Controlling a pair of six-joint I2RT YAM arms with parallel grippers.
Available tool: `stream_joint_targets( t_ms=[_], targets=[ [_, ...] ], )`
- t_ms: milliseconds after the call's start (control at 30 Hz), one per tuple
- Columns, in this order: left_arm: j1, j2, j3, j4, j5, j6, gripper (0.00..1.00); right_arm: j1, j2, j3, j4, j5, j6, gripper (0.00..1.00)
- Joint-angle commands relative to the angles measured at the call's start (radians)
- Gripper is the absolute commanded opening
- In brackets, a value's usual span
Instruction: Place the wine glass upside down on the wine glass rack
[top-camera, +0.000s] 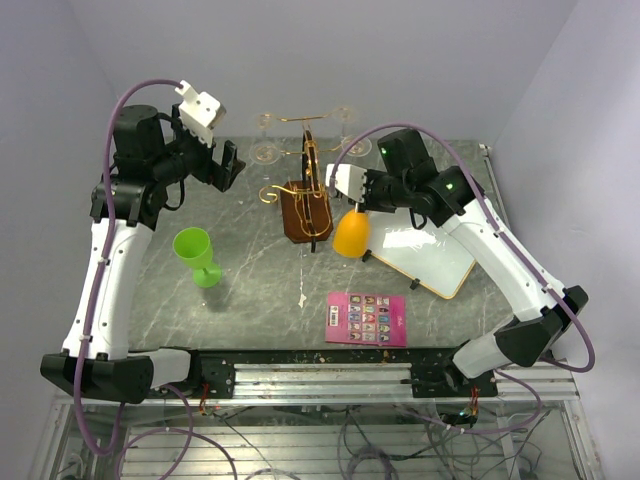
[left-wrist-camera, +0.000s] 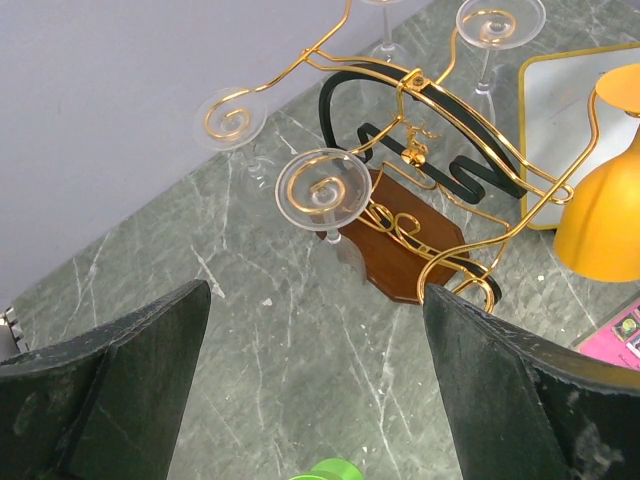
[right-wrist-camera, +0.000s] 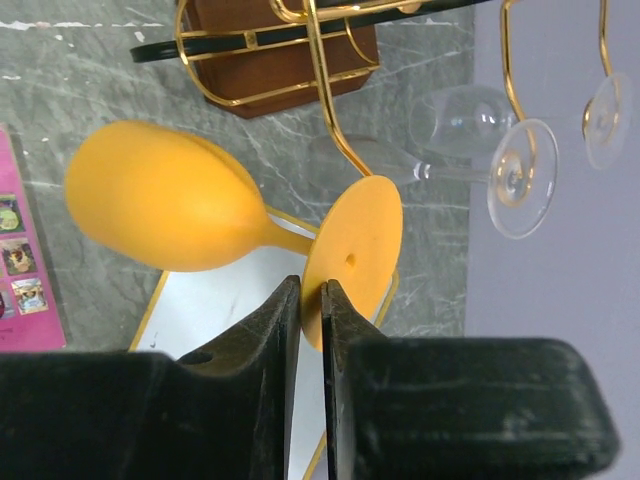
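The orange wine glass (top-camera: 351, 234) hangs bowl down at the right side of the wine glass rack (top-camera: 307, 205), a gold wire stand on a brown wooden base. My right gripper (top-camera: 352, 192) is shut on the rim of the glass's foot; in the right wrist view the thin foot (right-wrist-camera: 362, 245) sits pinched between the fingers of my right gripper (right-wrist-camera: 311, 290). A gold rack arm (right-wrist-camera: 335, 140) runs up to the foot, but I cannot tell whether the foot rests on it. My left gripper (top-camera: 225, 165) hovers open to the left of the rack, holding nothing.
Clear wine glasses (top-camera: 265, 152) hang upside down on the rack's far arms. A green plastic glass (top-camera: 197, 255) stands at the left. A white gold-rimmed board (top-camera: 425, 255) lies under the right arm. Near the front edge lies a pink card (top-camera: 367, 318).
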Motion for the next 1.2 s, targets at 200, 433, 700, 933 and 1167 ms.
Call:
stream_joint_targets(
  t_ms=[200,433,700,933,1167],
  targets=[
    [0.006,-0.025,-0.012,0.01,0.003,0.018,0.98,0.013,-0.033,-0.031,-0.054,-0.071,-0.007,0.17],
    [0.006,-0.027,-0.015,0.01,0.001,0.023,0.98,0.014,-0.036,-0.046,-0.052,-0.065,-0.008,0.17],
    [0.006,-0.028,-0.018,0.008,0.002,0.027,0.98,0.014,-0.036,-0.044,-0.05,-0.054,-0.005,0.17],
    [0.006,-0.029,-0.021,0.007,0.003,0.032,0.98,0.015,-0.033,-0.02,-0.045,-0.04,-0.002,0.18],
    [0.006,-0.03,-0.024,0.005,0.001,0.036,0.98,0.013,-0.033,-0.017,-0.034,-0.015,0.001,0.18]
  ],
)
